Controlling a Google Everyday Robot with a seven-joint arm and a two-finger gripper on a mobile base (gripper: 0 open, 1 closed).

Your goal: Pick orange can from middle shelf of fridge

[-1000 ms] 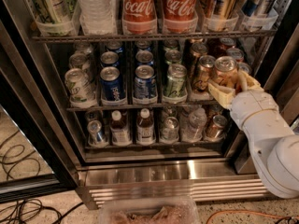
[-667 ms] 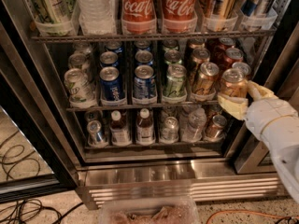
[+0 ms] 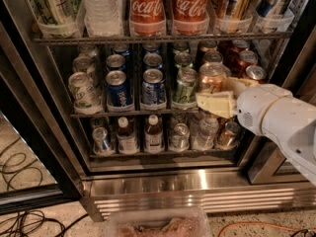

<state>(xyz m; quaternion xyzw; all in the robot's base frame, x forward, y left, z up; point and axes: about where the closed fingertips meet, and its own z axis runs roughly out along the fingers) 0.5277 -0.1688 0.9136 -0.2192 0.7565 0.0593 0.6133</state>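
On the middle shelf (image 3: 133,113) of the fridge (image 3: 197,184), the orange can (image 3: 211,77) stands upright at the front of its lane. Just below and to the right of it, the gripper (image 3: 218,98) hangs with its fingers (image 3: 213,105) closed, holding the can. I'd say it needs to carry the can away.
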